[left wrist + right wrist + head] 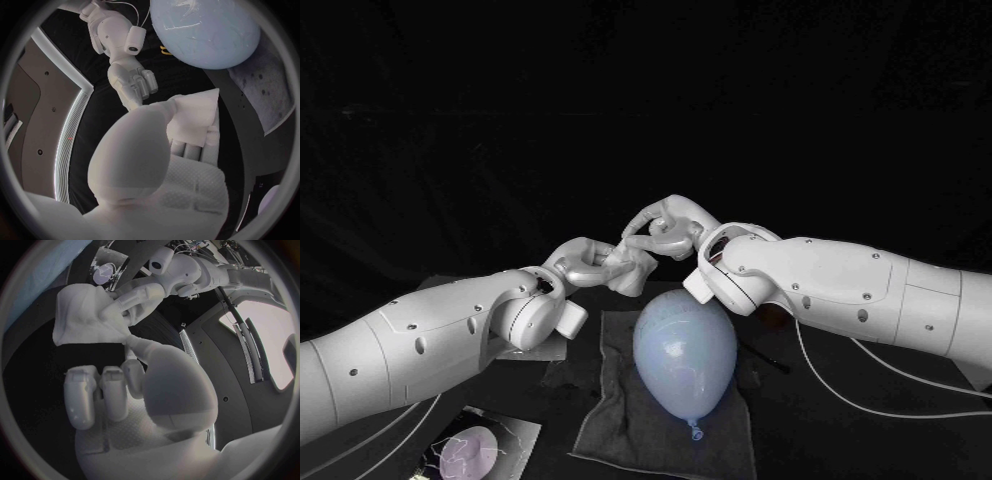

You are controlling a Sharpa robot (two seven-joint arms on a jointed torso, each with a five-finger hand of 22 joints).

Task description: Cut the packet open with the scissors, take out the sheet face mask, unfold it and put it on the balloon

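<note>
The silver left hand (599,266) and right hand (666,228) are both pinching a folded white sheet mask (195,120) (fingers closed on it), just beyond the far end of the pale blue rubber balloon (684,350).

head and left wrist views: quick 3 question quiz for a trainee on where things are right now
1. True or false: the balloon lies straight on the bare table.
2. The sheet mask is: A spread over the balloon; B folded up, held in the left hand; C flat on the table.
3. Fill in: the packet lies beside the robot's ___ arm.
Key: 1 false, it lies on a grey cloth; 2 B; 3 left.
</note>
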